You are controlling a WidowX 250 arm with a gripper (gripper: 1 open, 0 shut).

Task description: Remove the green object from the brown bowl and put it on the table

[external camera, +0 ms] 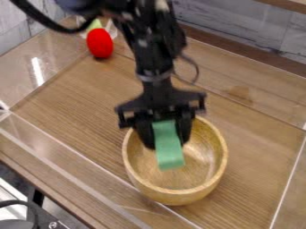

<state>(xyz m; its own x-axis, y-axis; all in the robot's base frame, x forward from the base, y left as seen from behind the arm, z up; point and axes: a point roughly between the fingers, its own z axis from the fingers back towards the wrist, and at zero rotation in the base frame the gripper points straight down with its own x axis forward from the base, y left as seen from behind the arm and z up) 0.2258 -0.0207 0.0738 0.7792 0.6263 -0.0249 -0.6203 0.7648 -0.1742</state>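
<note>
the arm (158, 49) is black, with knobbly joints. a thin dark cable (191, 63) loops off its side.

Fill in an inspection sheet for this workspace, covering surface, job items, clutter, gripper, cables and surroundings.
Surface: brown wood-grain tabletop, edged by clear acrylic walls.
Job items: flat light-green rectangular block held up in the gripper, over the round light-brown wooden bowl; not yet on the tabletop.
Clutter: red round toy with a green top near the far left corner.
Gripper: black gripper, closed on the block's upper end.
Cables: black cable looping beside the arm; another dark cable at the near left corner.
Surroundings: grey wood-plank-patterned wall at far left.
</note>
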